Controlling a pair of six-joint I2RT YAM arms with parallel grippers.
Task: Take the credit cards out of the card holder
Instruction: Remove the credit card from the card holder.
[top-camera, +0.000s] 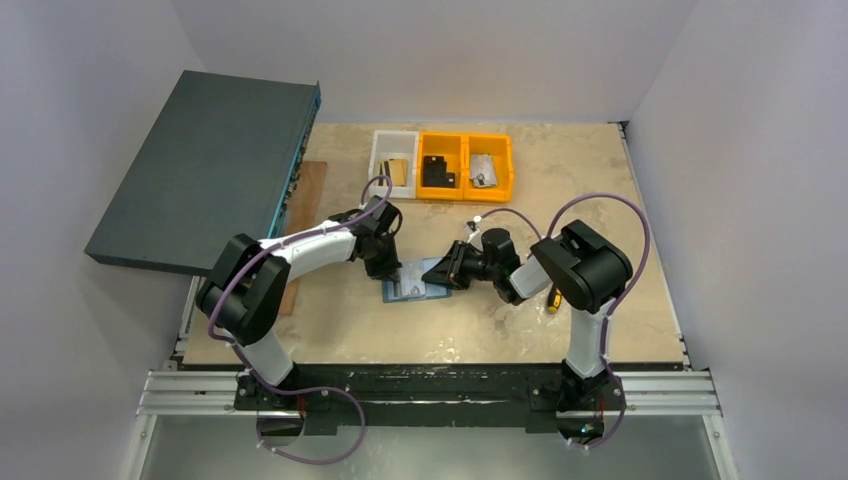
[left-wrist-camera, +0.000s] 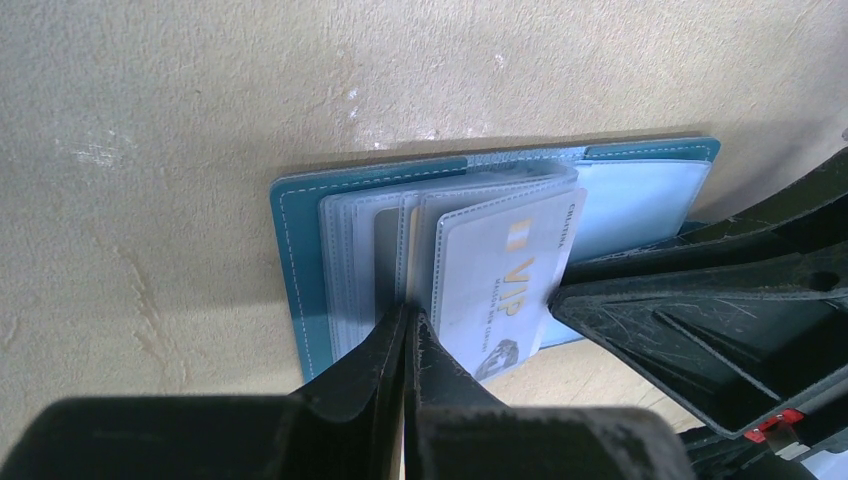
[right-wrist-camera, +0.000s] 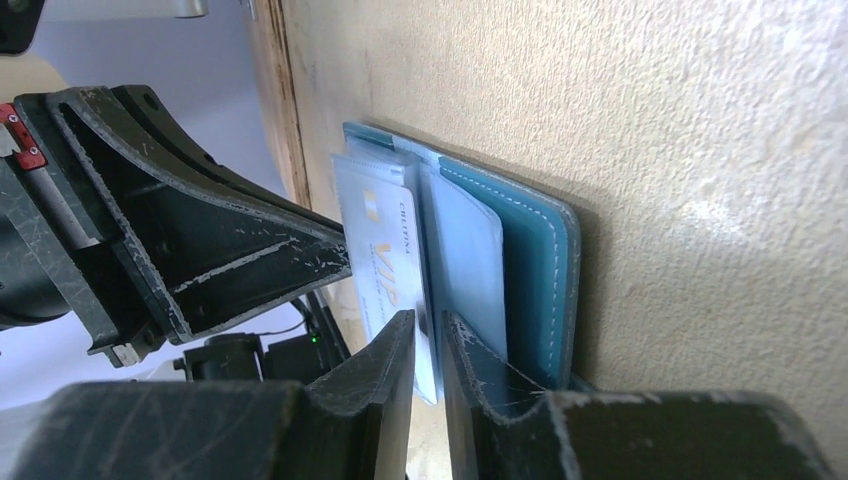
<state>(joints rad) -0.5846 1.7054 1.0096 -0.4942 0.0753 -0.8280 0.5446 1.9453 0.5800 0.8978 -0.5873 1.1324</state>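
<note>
Far to the left of the card holder (top-camera: 412, 285), a large dark flat box (top-camera: 205, 165) sits at a tilt beside the table (top-camera: 600, 200). A wooden board (top-camera: 308, 190) lies between that box and the card holder.

Nearer, the left gripper (top-camera: 383, 262) comes down on the card holder's left end. From its own camera we see its two fingers (left-wrist-camera: 370, 360) pressed together with no gap. Their tips rest against the edge of the clear sleeves (left-wrist-camera: 350, 255) fanned inside the card holder. We cannot tell whether a sleeve is caught between them.

The card holder lies open and flat on the table between the two grippers, with its teal cover down and its pale blue inside up. A silvery card (left-wrist-camera: 497, 285) printed "VIP" juts past the sleeves at a slant, and part of it overlaps them. Beyond the card holder, at the table's far side, a white bin (top-camera: 393, 160) and two orange bins (top-camera: 465, 165) stand side by side.

On the card holder's right, the right gripper (top-camera: 447, 268) reaches in low. Its fingers (right-wrist-camera: 385, 380) stand slightly apart, and the edge of the silvery card runs into the narrow slit between them. The slit looks wider than the card, so we see no firm clamp on it. The two grippers come close to each other over the card holder without touching.
</note>
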